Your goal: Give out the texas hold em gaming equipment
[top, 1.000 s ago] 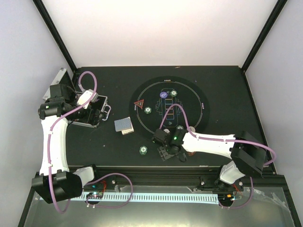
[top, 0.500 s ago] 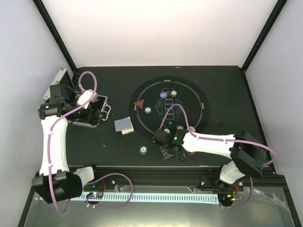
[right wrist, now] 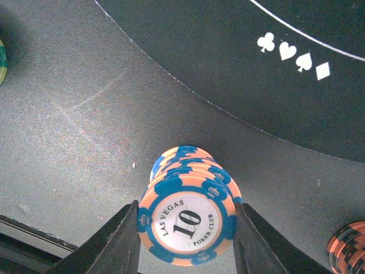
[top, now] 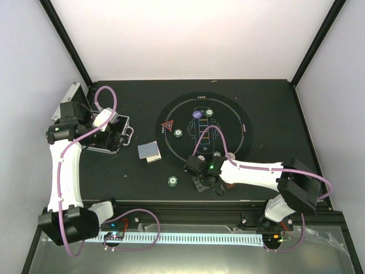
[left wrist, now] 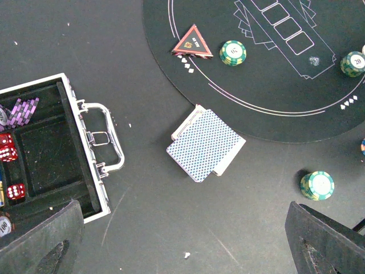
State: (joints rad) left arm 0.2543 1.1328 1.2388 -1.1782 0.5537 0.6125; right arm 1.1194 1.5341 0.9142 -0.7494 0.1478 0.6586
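- Right fingers (right wrist: 122,242) pinch the orange-and-blue chip stack (right wrist: 188,220) from both sides.
- The stack seems to rest on the worktop (right wrist: 68,114), just outside the mat (right wrist: 239,45); contact is unclear.
- Left fingers (left wrist: 40,242) are spread wide, hanging near the open case (left wrist: 85,165).
- Card deck (left wrist: 205,145) lies face down between case and mat.
- Red triangle marker (left wrist: 193,41) and green chip (left wrist: 233,52) lie on the mat, close together.
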